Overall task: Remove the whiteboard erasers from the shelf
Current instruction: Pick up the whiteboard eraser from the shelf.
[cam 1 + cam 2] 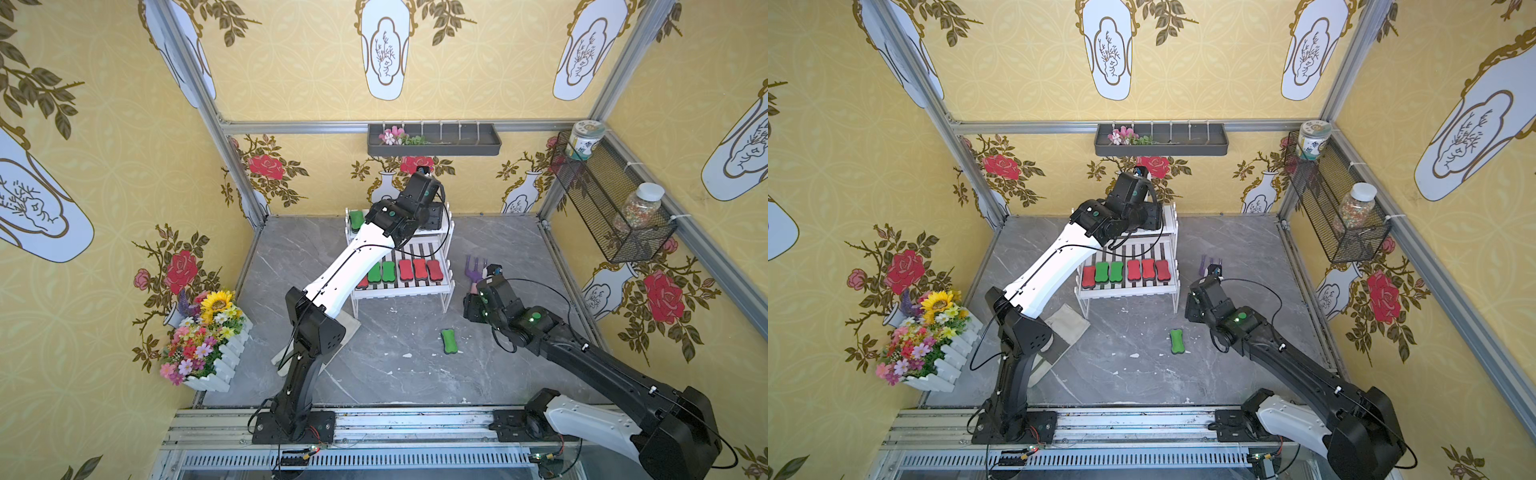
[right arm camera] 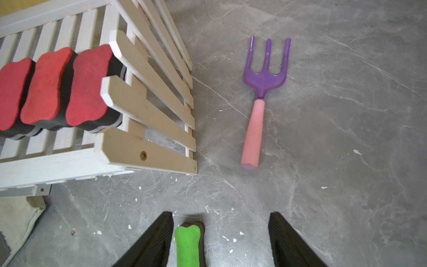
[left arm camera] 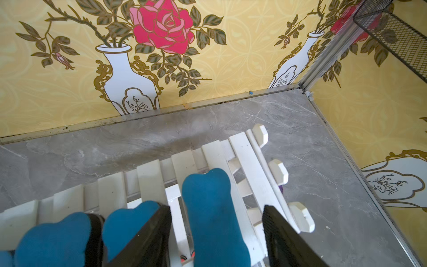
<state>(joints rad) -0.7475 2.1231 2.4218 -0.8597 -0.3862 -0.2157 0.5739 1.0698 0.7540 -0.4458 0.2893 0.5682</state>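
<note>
Blue eraser (image 3: pixel 212 219) sits on the upper tier of the white shelf (image 3: pixel 245 157), coloured face up. Its long axis runs along the slats, far end toward the back wall. Left gripper (image 3: pixel 216 206) straddles it with the jaws about half wide. One finger (image 3: pixel 157 231) is down between it and the next blue eraser (image 3: pixel 129 222). White slat shows on both sides of the straddled one, so it is not gripped yet. A third blue eraser (image 3: pixel 55 240) lies beside those, same heading.

Only the left wrist view shows the blue ones; in both top views the left arm covers them. In a top view an upper green eraser (image 1: pixel 355 220) lies at the upper tier's left end.

Both top views show the lower tier's row: one red eraser (image 1: pixel 1088 276), two green erasers (image 1: pixel 1101 272), then three red erasers (image 1: pixel 1148 269). All lie side by side with long axes front to back.

Loose green eraser (image 1: pixel 449 341) (image 1: pixel 1177 341) lies on the grey floor (image 1: pixel 374 374) in front of the shelf, well apart from it. Its long axis is roughly front to back, slightly slanted.

In the right wrist view it (image 2: pixel 188 245) shows below the right gripper (image 2: pixel 221 213), nearer one finger. Those jaws are wide and hold nothing. That view also shows the dark felt under the three red ones. The purple fork (image 2: pixel 262 92) lies flat beside the shelf, tines toward the back wall. In the top views the right wrist half hides it.
</note>
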